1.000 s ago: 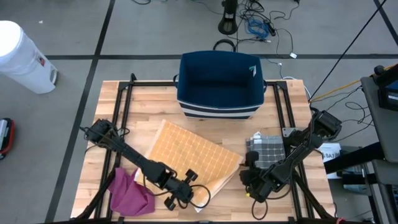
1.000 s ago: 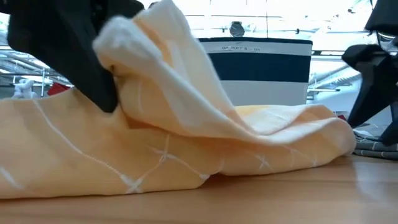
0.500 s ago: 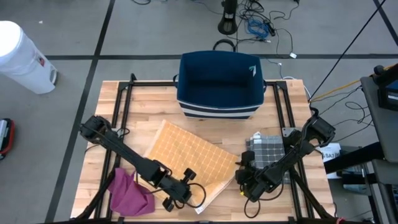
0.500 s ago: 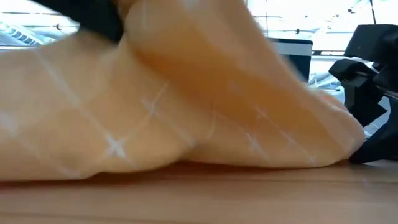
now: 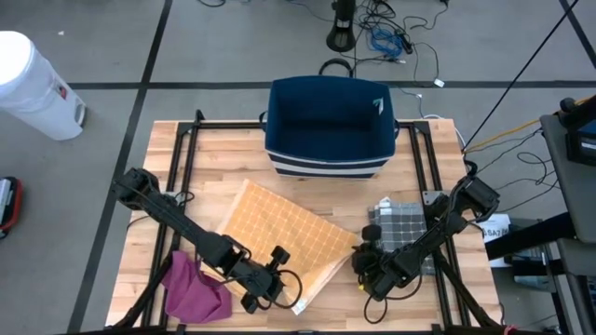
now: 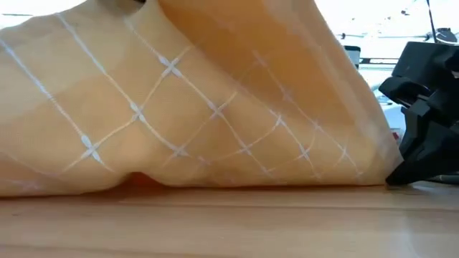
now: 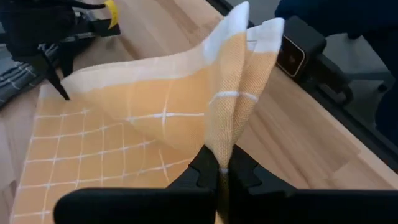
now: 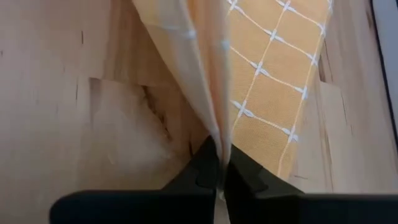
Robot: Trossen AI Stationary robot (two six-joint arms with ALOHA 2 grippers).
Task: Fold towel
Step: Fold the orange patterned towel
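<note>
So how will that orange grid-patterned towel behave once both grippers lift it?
Probably floppy: the orange grid-patterned towel already drapes in soft folds from the left gripper. It looks thin and light, pinched flat in the right gripper. The unheld middle will likely sag and drag on the wooden table.

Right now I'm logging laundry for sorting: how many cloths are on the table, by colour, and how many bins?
Orange grid-patterned towel, pinched by both the left gripper and the right gripper: 1
Magenta cloth: 1
Grey checked cloth: 1
Navy fabric bin: 1
Total: 3 cloths and 1 bin, 4 things.
</note>
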